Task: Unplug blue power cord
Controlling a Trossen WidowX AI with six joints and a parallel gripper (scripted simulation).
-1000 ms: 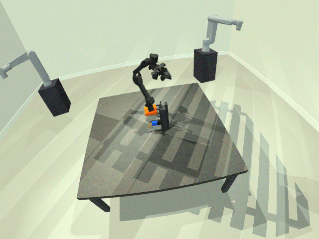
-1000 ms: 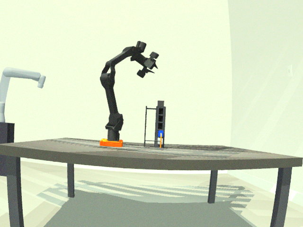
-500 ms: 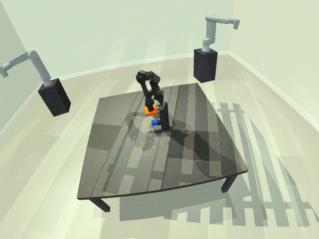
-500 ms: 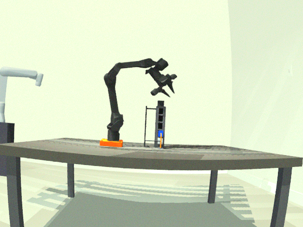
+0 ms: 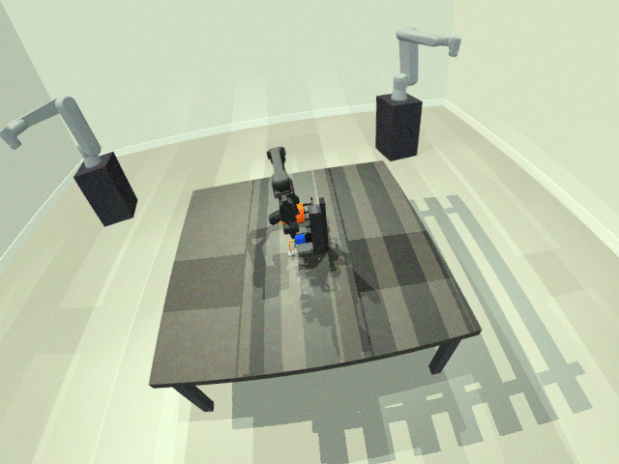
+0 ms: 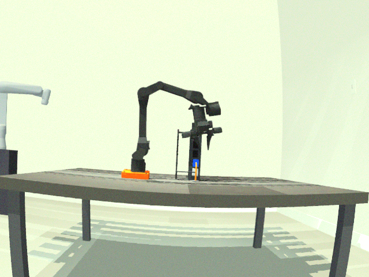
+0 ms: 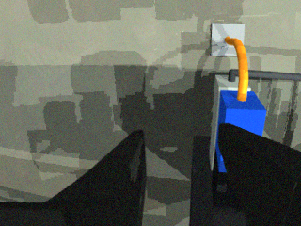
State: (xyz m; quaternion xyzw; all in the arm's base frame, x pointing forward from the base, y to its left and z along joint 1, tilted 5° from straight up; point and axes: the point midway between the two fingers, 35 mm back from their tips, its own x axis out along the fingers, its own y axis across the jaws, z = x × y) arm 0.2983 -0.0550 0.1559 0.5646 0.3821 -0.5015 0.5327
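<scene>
The black power strip [image 5: 318, 229] [image 6: 190, 171] stands upright on the table. The blue plug [image 5: 300, 240] [image 6: 195, 163] [image 7: 245, 115] sits low against its socket side. Its orange cord [image 5: 290, 246] [image 6: 196, 172] [image 7: 243, 71] curves down from it. My gripper [image 6: 203, 146] [image 7: 182, 137] is partly open, pointing down, with nothing between its fingers. Its fingertips are above the plug in the exterior view. In the wrist view the plug is on the right, partly covered by the right finger, not between the fingers. Contact with the strip cannot be told.
A thin dark rod frame [image 6: 177, 153] [image 7: 270, 75] stands beside the strip. A small pale square [image 7: 219, 44] is at the cord's far end. My orange arm base [image 6: 135, 174] is on the table [image 5: 210, 279]. Two grey arms [image 5: 74, 125] [image 5: 408, 60] stand on pedestals beyond the table.
</scene>
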